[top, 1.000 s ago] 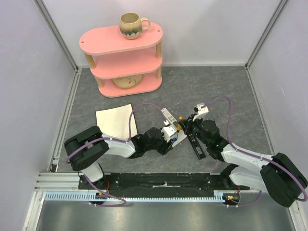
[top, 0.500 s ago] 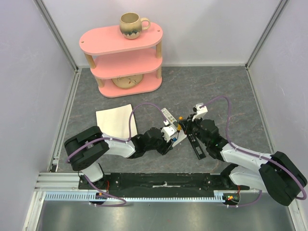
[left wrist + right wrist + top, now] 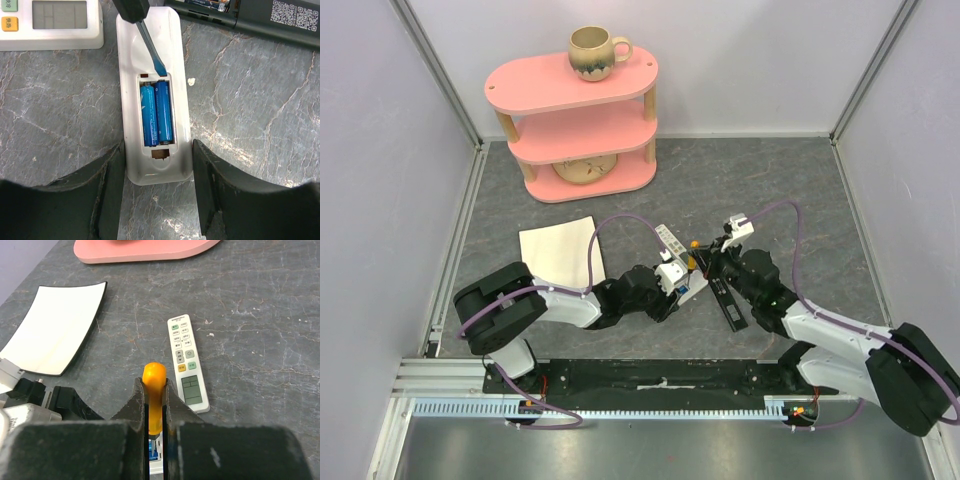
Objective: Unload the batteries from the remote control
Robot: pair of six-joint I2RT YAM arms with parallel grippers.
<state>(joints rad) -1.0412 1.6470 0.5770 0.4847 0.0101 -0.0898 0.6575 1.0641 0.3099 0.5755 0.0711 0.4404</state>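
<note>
Right gripper clamping orange-handled screwdriver, tip at far end of batteries, left gripper clasping their remote

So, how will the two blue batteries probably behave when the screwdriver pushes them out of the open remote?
The batteries are smooth cylinders, so once free they would probably roll on the flat table. They sit snugly side by side in the remote, so they may resist, then pop out.
</note>
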